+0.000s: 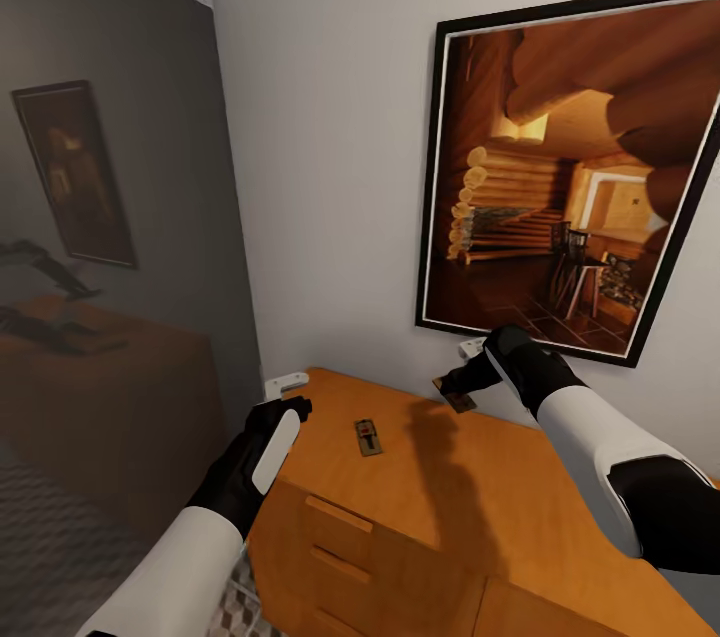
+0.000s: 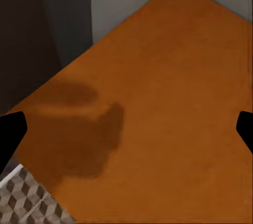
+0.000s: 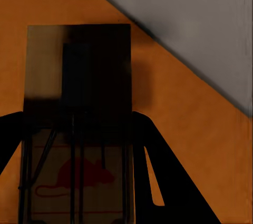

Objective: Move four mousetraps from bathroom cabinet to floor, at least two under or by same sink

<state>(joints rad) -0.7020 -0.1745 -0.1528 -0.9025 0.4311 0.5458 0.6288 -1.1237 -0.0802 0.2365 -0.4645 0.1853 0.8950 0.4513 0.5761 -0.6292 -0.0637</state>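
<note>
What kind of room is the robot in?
Probably a room in a house. There's a framed picture on the wall, a wooden cabinet with drawers, and patterned floor tiles. The tiles hint at a bathroom, but that isn't certain.

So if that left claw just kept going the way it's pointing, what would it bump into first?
Most likely the cabinet top: the left claw, open, aims at bare orange wood there. The mousetrap lying on it sits off to the side in the head view.

left end effector (image 1: pixel 296 407) apparently open, right end effector (image 1: pixel 462 387) clamped
</note>
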